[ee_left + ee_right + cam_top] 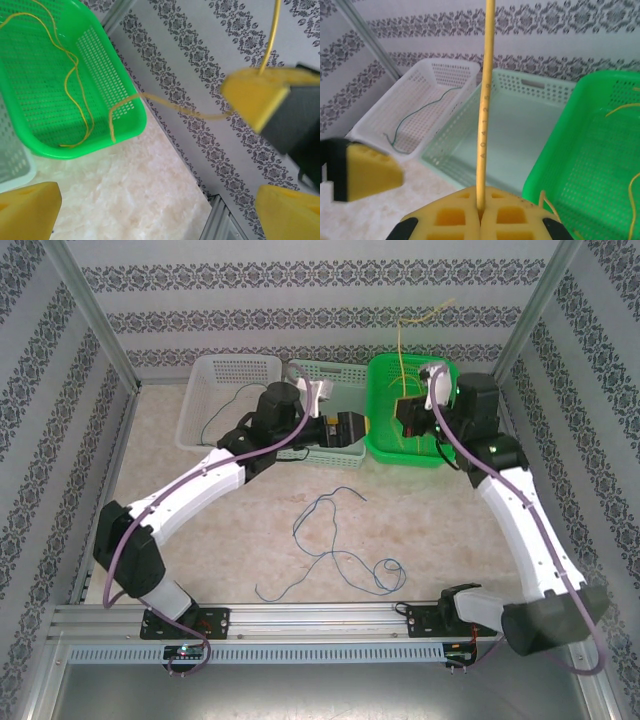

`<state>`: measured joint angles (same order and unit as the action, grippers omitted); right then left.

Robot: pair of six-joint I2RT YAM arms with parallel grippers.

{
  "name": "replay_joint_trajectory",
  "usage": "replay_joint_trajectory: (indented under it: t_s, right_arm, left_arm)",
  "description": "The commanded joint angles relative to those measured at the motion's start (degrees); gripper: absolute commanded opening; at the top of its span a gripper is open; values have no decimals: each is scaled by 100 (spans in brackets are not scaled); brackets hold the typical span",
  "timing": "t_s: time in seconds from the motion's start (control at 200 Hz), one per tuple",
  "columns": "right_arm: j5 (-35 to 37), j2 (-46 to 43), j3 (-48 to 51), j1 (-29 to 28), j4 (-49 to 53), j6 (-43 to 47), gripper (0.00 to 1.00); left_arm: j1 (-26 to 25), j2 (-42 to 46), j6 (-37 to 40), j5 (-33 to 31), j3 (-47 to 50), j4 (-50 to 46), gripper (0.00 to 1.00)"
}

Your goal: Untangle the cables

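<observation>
A yellow cable rises from the green basket, with my right gripper shut on it over that basket. In the right wrist view the cable stands straight up out of the closed pads. Another yellow cable loops inside the green basket. My left gripper hangs open just left of it, its pads wide apart with nothing between them. A blue cable lies loose on the table. A dark green cable lies in the white basket.
Three baskets line the back wall: white at the left, pale green in the middle, green at the right. Patterned walls and metal posts enclose the table. The marble tabletop runs forward to the rail by the arm bases.
</observation>
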<state>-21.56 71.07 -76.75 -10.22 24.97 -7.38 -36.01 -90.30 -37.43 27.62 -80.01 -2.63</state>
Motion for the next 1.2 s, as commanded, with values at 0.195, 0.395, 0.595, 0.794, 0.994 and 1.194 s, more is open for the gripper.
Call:
replay_joint_trajectory:
  t_s: [0.195, 0.395, 0.595, 0.794, 0.994, 1.194]
  right_arm:
    - [541, 2075, -1892, 569, 1342, 1035, 0]
    - [835, 3153, -2408, 666, 1666, 1059, 0]
    - [900, 3992, -2500, 677, 1731, 908, 0]
    - [852, 4638, -2624, 671, 2003, 854, 0]
    - [1091, 4884, -2529, 679, 1942, 697, 9]
    - [1166, 4733, -2419, 678, 1850, 604, 67]
  left_arm:
    - [553, 823, 153, -407, 855, -264, 99]
    - [686, 1118, 166, -572, 1178, -343, 100]
    - [758, 1202, 140, -573, 1284, -378, 100]
    - [796, 1265, 150, -617, 1351, -437, 100]
    - [823, 1243, 127, -625, 1383, -412, 100]
    - [832, 1209, 131, -599, 1374, -437, 100]
